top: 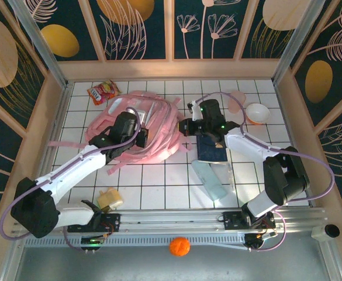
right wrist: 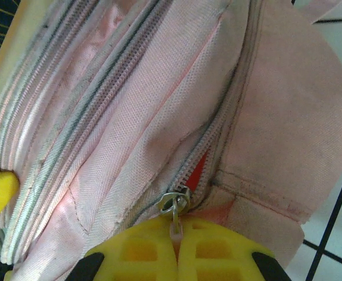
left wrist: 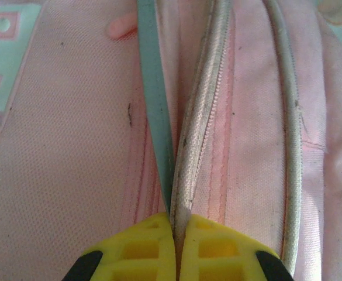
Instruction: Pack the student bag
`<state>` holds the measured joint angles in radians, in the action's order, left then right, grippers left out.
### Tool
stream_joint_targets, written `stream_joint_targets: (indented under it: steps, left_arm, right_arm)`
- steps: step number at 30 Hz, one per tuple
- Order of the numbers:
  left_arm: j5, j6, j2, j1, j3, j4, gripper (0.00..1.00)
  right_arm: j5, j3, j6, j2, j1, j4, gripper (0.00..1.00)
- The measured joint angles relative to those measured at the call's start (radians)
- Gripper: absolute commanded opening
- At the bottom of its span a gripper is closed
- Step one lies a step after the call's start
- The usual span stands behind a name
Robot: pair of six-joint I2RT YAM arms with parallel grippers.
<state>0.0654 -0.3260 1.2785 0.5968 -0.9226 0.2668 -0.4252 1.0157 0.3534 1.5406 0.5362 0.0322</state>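
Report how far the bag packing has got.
Done: nothing visibly packed. In hand: the left gripper pinches the zip edge of the student bag, the right gripper grips a zip pull, the zip partly open. Left: the dark blue book, pale blue item and snack packet lie outside it.

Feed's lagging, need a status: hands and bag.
Left hand shut on piped zip edge of large soft pale-pink fabric backpack. Right hand shut on its metal zip pull. Flat navy item beside bag.
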Motion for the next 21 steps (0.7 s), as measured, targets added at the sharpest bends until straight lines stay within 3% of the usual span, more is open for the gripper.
stream_joint_targets:
  steps: [13,21]
  left_arm:
    - [0.028,-0.171,0.026,0.002,0.020,-0.039,0.00]
    - [0.110,-0.302,0.107,0.006,-0.026,-0.028,0.00]
  right_arm:
    - [0.037,0.014,0.000,0.011,0.032,0.021,0.00]
    - [0.092,0.105,-0.008,0.018,0.081,0.125,0.00]
